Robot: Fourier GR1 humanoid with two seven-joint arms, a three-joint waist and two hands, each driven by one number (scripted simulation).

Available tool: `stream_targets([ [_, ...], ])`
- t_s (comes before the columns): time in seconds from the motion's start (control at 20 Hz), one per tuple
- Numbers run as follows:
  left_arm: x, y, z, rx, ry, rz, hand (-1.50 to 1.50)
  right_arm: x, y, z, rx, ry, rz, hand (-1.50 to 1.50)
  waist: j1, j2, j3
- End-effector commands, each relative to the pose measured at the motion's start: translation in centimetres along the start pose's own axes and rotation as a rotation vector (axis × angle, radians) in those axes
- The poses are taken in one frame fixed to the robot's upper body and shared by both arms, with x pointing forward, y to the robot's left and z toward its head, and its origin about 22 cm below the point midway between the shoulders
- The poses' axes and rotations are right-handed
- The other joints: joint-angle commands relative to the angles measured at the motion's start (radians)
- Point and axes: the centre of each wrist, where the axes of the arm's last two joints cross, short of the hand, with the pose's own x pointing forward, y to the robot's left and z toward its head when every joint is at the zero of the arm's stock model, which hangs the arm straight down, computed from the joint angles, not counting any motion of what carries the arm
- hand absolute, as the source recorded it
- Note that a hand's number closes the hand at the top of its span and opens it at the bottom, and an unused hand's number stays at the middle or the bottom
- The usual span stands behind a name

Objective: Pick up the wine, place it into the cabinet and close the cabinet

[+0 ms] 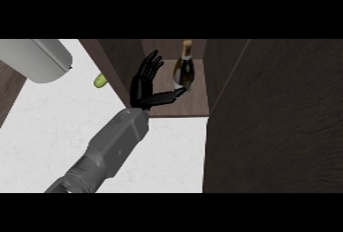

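Observation:
The wine bottle (185, 68), dark glass with a gold-foiled neck, stands upright inside the open cabinet (175, 108) on its brown shelf. My left hand (143, 86) is just left of the bottle at the cabinet's mouth. Its fingers are straight and point up and back. Its thumb (169, 96) sticks out to the right, and the tip reaches the bottle's base. Nothing is held in the hand. The cabinet door (275, 118) stands open as a large dark panel filling the right side. My right hand does not show.
The white counter (53, 131) spreads out to the left and front of the cabinet. A pale grey rounded object (40, 59) lies at the top left. A small green item (100, 80) sits beside the cabinet's left wall (117, 68).

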Motion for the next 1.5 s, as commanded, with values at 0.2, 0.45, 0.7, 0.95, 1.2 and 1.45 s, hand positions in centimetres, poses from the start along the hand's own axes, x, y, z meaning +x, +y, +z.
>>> stream_targets([
  [0.2,0.1,2.1,2.6,-0.01,-0.024,-0.034,-1.5,0.5,-0.3,-0.2,-0.03,0.022,0.003,-1.5,0.05,-0.026,0.011],
  [0.45,2.6,0.7,4.6,-0.133,0.01,-0.002,-1.5,1.1,0.0,0.7,-0.028,0.022,-0.007,-1.5,0.055,-0.031,0.011],
  [0.7,6.7,-0.4,7.1,-0.24,0.024,0.039,-1.5,0.8,0.5,-0.1,-0.021,0.012,-0.001,-1.5,0.052,-0.027,0.011],
  [0.95,11.7,0.7,9.5,-0.216,0.01,0.044,-1.5,1.9,0.8,1.2,0.004,-0.004,0.005,-1.5,0.034,-0.022,0.011],
  [1.2,11.6,1.7,13.9,-0.206,-0.009,0.055,-1.5,1.2,1.6,-1.2,0.033,0.008,0.034,-1.5,0.028,-0.016,0.01],
  [1.45,16.1,4.1,15.7,-0.193,-0.028,0.051,-1.5,1.5,0.3,-0.1,0.137,0.05,0.137,1.5,0.036,-0.018,0.01],
])
